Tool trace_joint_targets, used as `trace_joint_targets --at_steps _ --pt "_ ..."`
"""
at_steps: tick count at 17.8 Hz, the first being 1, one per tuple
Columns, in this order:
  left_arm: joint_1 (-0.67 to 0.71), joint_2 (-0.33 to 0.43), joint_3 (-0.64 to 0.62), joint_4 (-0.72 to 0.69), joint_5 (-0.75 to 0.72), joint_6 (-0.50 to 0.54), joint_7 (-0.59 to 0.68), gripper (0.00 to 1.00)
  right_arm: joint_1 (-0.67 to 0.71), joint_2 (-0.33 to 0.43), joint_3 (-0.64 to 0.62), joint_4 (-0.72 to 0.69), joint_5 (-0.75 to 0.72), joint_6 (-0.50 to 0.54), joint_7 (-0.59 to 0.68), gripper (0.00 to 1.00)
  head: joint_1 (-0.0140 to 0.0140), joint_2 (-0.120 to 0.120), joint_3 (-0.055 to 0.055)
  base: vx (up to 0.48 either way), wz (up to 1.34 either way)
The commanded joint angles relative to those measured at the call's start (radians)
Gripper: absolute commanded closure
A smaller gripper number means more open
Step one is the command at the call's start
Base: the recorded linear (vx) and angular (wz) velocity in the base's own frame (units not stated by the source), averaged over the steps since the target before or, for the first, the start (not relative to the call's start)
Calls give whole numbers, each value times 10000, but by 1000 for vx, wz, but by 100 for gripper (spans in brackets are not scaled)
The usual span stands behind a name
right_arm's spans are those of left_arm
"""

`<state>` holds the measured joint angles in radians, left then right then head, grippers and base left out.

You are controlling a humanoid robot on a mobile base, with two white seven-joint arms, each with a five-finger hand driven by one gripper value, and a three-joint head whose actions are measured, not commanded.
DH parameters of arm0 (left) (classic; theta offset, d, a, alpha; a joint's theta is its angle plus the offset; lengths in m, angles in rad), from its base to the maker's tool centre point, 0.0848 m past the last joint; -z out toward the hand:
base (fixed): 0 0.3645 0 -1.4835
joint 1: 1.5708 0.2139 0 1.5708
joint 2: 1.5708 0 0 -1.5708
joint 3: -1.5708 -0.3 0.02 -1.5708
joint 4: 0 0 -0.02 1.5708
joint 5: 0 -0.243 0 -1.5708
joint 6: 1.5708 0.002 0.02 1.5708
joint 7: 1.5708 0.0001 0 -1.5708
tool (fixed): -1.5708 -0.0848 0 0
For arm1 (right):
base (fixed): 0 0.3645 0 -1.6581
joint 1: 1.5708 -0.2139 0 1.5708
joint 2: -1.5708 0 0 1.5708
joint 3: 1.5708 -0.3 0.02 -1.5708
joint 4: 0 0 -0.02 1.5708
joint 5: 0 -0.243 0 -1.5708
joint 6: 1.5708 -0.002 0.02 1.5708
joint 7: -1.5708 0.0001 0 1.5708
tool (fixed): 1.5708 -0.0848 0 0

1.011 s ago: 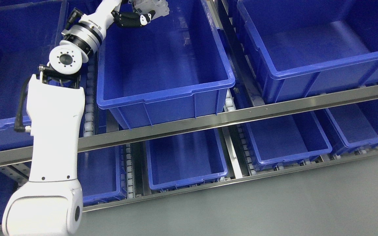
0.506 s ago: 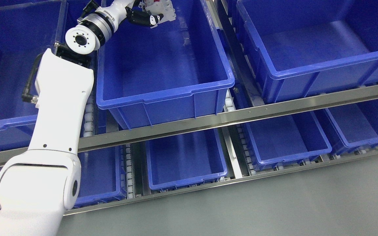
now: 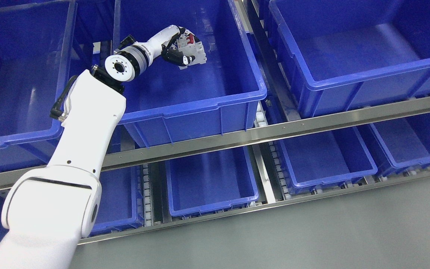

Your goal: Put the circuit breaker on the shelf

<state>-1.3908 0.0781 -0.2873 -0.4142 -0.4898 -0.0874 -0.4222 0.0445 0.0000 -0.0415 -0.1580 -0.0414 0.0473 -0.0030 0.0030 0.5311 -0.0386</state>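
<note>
My left arm rises from the lower left and reaches into the middle blue bin (image 3: 200, 108) on the upper shelf level. Its hand (image 3: 179, 48) is shut on a white circuit breaker (image 3: 194, 50) with red switches. The breaker hangs inside the bin, above its floor and toward the far half. Black fingers (image 3: 177, 58) wrap the breaker's near side. The right arm does not show.
More blue bins flank the middle one: one at left (image 3: 13, 123), one at right (image 3: 349, 74). A steel shelf rail (image 3: 274, 132) runs across below them. Lower-level bins (image 3: 211, 186) sit under it, with grey floor (image 3: 312, 235) in front.
The left arm has lowered and drawn nearer, carrying the breaker from the bin's far top edge down into the bin. The bins and shelf have stayed put.
</note>
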Motion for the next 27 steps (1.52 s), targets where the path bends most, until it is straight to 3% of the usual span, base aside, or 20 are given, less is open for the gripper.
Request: trace_joint_targets --at_steps 1,5,15,17,19,20,23,27 --pt "-51 -274 -931 1718 5 -1 65 67 0 -175 0 0 0 2 0 0 0 0 0 0 0" --pt "-158 -213 -946 1718 5 -1 65 51 0 -175 0 0 0 2 0 0 0 0 0 0 0" --pt "-893 -121 -381 1382 20 30 800 24 0 -175 0 0 0 2 0 0 0 0 0 0 0" --pt "-1078 16 384 877 20 76 832 21 0 -175 0 0 0 2 0 0 0 -1 0 0 0" --pt "-1063 -28 1944 96 112 183 923 14 0 -175 0 0 0 2 0 0 0 -1 0 0 0" --pt "-1033 -120 3335 -182 143 229 1425 3 0 -175 0 0 0 2 0 0 0 -1 0 0 0" --pt "-834 -606 6056 -1009 723 -91 3494 1 0 -175 0 0 0 2 0 0 0 -1 0 0 0" --pt "297 -606 6311 -3671 1934 -201 3947 0 0 -175 0 0 0 2 0 0 0 -2 0 0 0"
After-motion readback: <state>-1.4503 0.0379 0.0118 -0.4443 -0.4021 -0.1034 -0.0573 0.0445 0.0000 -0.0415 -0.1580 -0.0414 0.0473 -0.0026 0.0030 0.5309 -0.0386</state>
